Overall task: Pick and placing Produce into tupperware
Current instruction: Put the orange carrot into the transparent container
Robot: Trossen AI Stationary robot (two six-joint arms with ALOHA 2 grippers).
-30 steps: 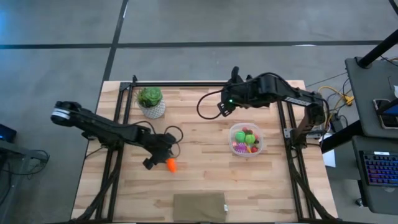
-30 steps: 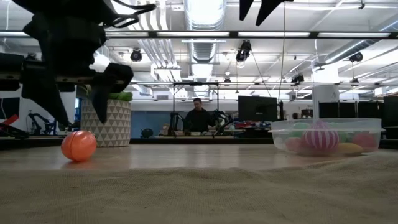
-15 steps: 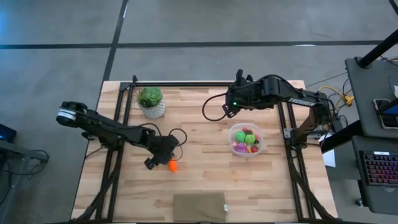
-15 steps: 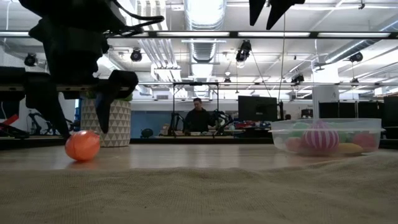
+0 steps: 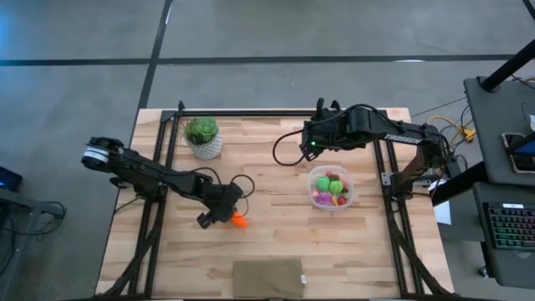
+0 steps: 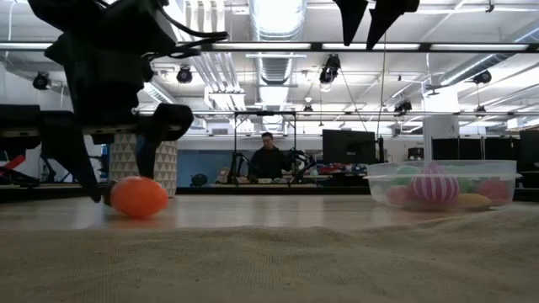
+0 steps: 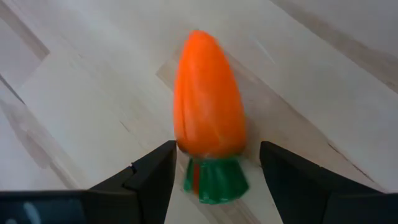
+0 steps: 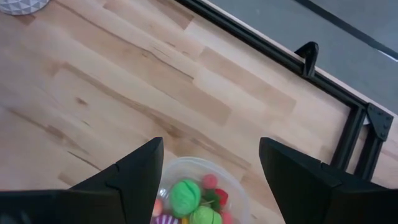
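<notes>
The orange carrot [image 5: 240,221] with its green top [image 7: 214,180] lies on its side on the wooden table, left of centre. My left gripper [image 5: 222,217] stands open low over it, one finger on each side of its thick end. The round clear tupperware [image 5: 313,179] sits right of centre with green balls, red pieces and a magenta bunch inside. My right gripper [image 5: 308,149] hangs open high above the table, just beyond the tupperware's far side [image 8: 186,163], with nothing between its fingers. My left gripper comes slanting down from the table's left, its fingers astride the carrot's thick end, beside the green top. One finger [image 7: 155,171] stands right against the orange body [image 7: 186,140]; whether it touches, I cannot tell. The carrot lies flat on the table.
A leafy plant in a white patterned pot [image 5: 202,136] stands at the far left. A burlap patch [image 5: 267,278] lies at the near edge. Black frame rails [image 5: 251,114] run along the far edge and both sides. A person [image 6: 269,160] sits far behind the table.
My left gripper has moved down and toward the table's right, closing in over the carrot. The carrot has shifted a little toward the right edge along the table. My right gripper has sunk slightly and stays open.
</notes>
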